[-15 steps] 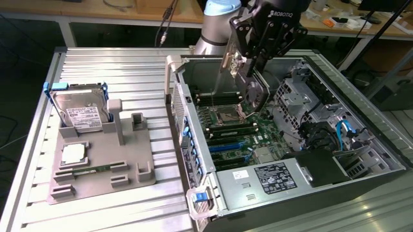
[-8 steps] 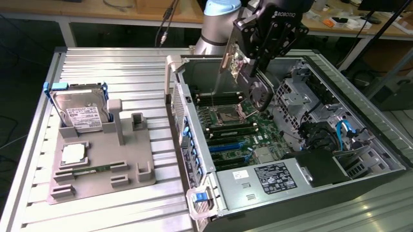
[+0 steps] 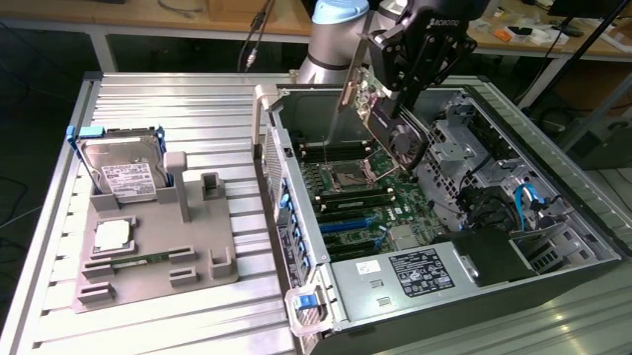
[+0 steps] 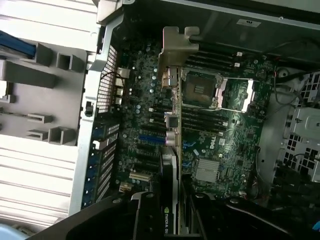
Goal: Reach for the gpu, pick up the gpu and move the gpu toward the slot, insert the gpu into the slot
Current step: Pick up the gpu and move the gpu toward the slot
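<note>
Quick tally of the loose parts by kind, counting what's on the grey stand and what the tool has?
gpu: 1
hard drive: 1
memory stick: 1
square chip: 1
Total: 4

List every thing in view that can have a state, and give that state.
Metal computer case, side panel off, open.
Green gpu card with black fan, held in the jaws over the case, unseated.
Long blue plastic slot, empty.
Gripper, jaws shut on the gpu card.
Silver boxy hard drive, upright in the grey plastic holder.
Small green memory stick, flat on that holder.
</note>
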You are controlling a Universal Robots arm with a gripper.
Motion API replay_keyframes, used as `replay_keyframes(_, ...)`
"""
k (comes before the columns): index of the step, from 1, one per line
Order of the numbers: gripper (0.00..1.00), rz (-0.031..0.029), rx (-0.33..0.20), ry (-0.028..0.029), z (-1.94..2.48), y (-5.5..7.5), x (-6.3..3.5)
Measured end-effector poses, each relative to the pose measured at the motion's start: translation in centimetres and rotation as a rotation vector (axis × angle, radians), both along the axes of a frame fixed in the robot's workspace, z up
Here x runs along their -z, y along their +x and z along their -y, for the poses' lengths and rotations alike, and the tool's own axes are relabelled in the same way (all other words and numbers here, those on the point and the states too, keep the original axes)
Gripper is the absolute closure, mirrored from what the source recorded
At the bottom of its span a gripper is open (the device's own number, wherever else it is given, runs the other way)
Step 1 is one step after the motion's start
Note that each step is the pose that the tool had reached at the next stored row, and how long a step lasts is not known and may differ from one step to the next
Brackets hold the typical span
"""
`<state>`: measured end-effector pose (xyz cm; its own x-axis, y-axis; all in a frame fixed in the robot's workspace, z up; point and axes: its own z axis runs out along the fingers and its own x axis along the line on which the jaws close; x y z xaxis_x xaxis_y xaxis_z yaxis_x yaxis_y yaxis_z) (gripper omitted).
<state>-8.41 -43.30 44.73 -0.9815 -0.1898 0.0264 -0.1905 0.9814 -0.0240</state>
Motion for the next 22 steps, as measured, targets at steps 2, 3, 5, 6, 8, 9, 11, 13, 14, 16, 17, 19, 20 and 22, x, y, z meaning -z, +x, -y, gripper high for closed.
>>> replay_keyframes(2, 0.73, -0.0004, -0.002, -0.0003, -0.28, 0.07, 0.0)
replay_keyframes(3, 0.73, -0.0005, -0.005, -0.0004, -0.41, 0.11, 0.0)
replay_keyframes(5, 0.73, -0.0005, -0.012, -0.0003, -0.57, 0.16, 0.0)
replay_keyframes(6, 0.73, -0.0008, -0.017, -0.0006, -0.62, 0.18, 0.0)
replay_keyframes(8, 0.73, -0.0015, -0.03, -0.0013, -0.64, 0.19, 0.01)
replay_keyframes(9, 0.73, -0.0022, -0.036, -0.002, -0.65, 0.2, 0.01)
replay_keyframes(11, 0.73, -0.0049, -0.049, -0.0042, -0.67, 0.2, 0.03)
replay_keyframes(13, 0.73, -0.0078, -0.074, -0.0059, -0.67, 0.19, 0.07)
replay_keyframes(14, 0.73, -0.0092, -0.087, -0.007, -0.67, 0.2, 0.08)
replay_keyframes(16, 0.73, -0.0113, -0.137, -0.0082, -0.67, 0.21, 0.13)
replay_keyframes(17, 0.73, -0.0115, -0.152, -0.0084, -0.67, 0.21, 0.13)
replay_keyframes(19, 0.73, -0.0117, -0.185, -0.0084, -0.67, 0.23, 0.16)
replay_keyframes(20, 0.73, -0.0117, -0.203, -0.0084, -0.67, 0.25, 0.19)
replay_keyframes(22, 0.73, -0.0116, -0.232, -0.0084, -0.67, 0.31, 0.24)
